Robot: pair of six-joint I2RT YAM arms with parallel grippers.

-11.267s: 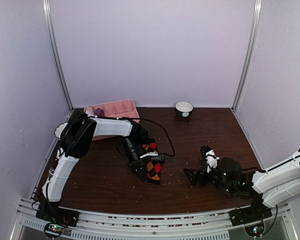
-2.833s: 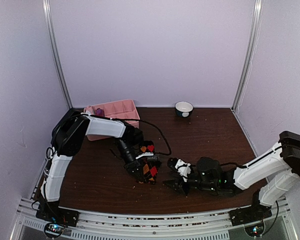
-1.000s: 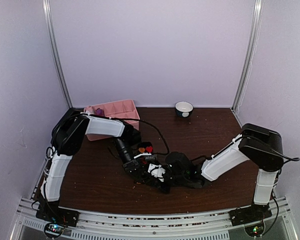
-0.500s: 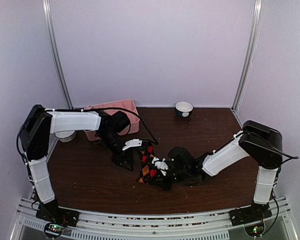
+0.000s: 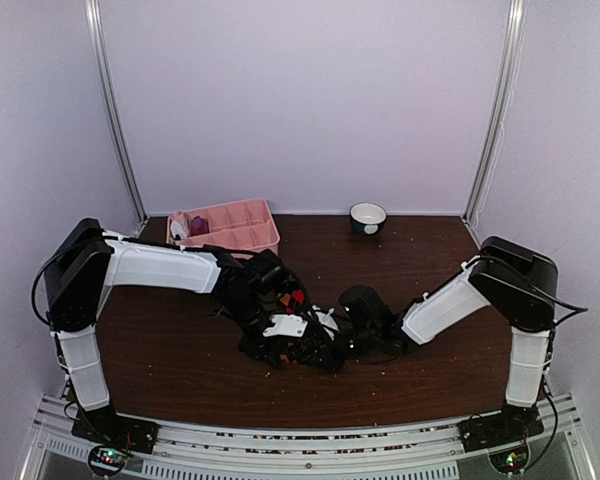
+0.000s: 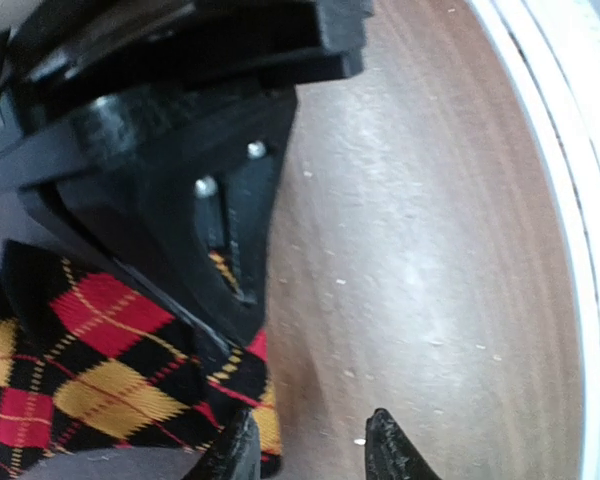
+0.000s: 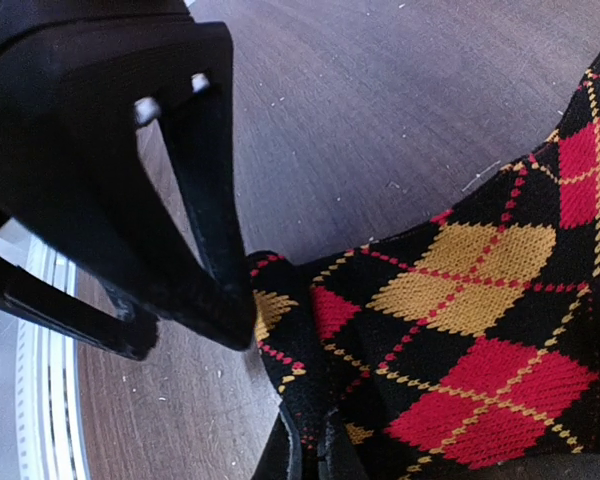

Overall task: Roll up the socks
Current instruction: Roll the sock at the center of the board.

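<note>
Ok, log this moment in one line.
step: rolling | left gripper: open, at argyle sock | right gripper: shut on sock edge

The sock (image 7: pixel 460 290) lies near the middle of the table (image 5: pixel 440 270), between the left gripper (image 6: pixel 310 450) and right gripper (image 7: pixel 310 455). Behind it, a compartment tray (image 5: pixel 230 225) sits back left and a bowl (image 5: pixel 368 217) further right.

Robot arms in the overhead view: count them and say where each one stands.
2. The left arm reaches in from the left; the right arm reaches in from the right. Both meet at the argyle sock in the middle. None seems hidden.
</note>
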